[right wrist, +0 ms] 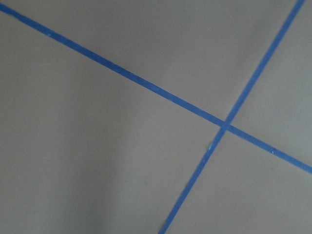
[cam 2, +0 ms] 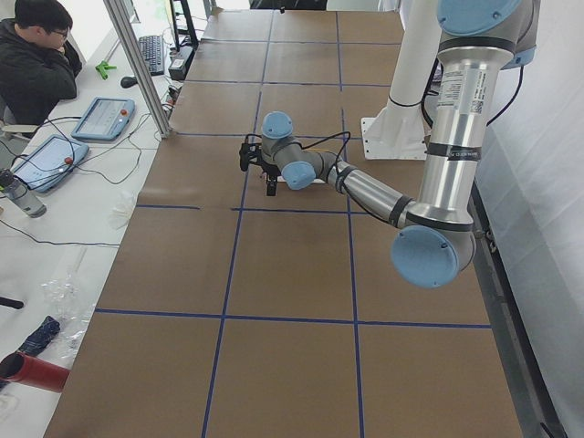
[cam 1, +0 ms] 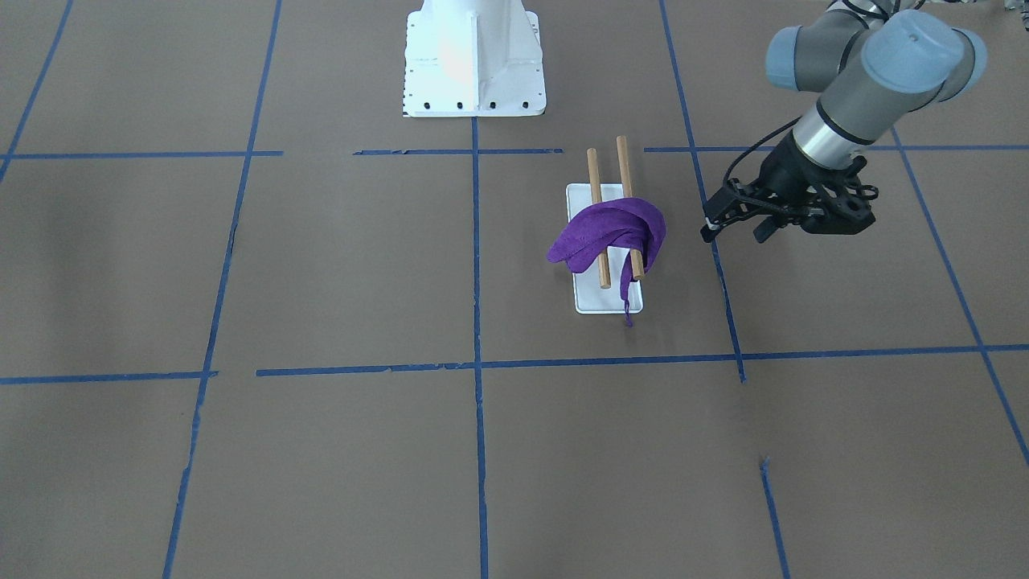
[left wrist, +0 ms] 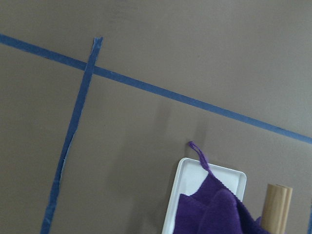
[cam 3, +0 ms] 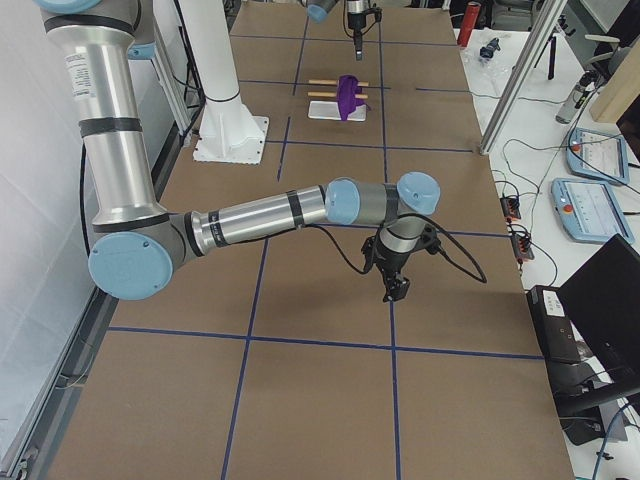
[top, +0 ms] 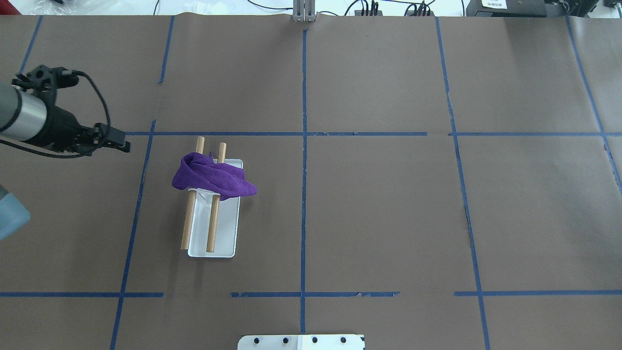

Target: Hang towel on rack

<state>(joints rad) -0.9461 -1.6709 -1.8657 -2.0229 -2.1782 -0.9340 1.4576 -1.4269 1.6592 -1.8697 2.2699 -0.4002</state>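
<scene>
The purple towel is draped in a bunch across both wooden dowels of the rack, over its white base, with a thin thread hanging off the far end. It also shows in the overhead view and the left wrist view. My left gripper hovers beside the rack, apart from the towel, open and empty; in the overhead view it sits left of the rack. My right gripper shows only in the exterior right view, low over bare table far from the rack; I cannot tell whether it is open.
The big white bolted pedestal stands behind the rack on the robot's side. Blue tape lines cross the brown table cover. An operator sits past the table's far edge with tablets and cables.
</scene>
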